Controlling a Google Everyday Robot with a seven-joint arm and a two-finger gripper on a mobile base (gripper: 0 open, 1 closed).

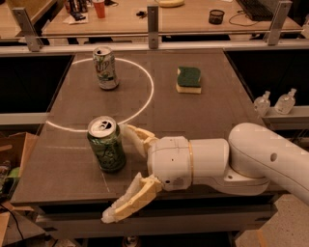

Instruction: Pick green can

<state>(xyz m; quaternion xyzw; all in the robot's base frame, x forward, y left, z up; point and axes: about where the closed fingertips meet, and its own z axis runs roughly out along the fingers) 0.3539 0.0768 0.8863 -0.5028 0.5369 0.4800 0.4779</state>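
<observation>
Camera view: we look down on a dark grey-brown rectangular table (203,120) with a thin white circle line (150,91) painted on its far-left part.
Green can: the dark green aluminium soda can with pale script and a silver pull-tab top (106,144) stands upright on the near-left part of the table, just on the near side of the white circle line.
Gripper: the robot's white arm reaches in from the right, and its two-finger gripper with cream fingers (116,173) sits low over the near edge of the table, just right of the green can.
Finger state: we see the fingers (137,139) spread wide apart and holding nothing; one points at the can's right side, the other (130,202) angles out past the table's near edge.
Contact: the far fingertip lies just beside the can; we cannot tell whether it touches.
Pale can: a white-silver soda can with green lettering (105,67) stands upright at the far left, inside the circle and well apart from the green can.
Sponge: a rectangular green-topped yellow sponge (189,79) lies flat on the far right of the table, outside the circle.
Right side: two small clear plastic bottles (274,102) stand on a ledge beyond the table's right edge.
Far side: a light wooden desk (183,17) runs behind the table, with a red cup (99,7) on it.
</observation>
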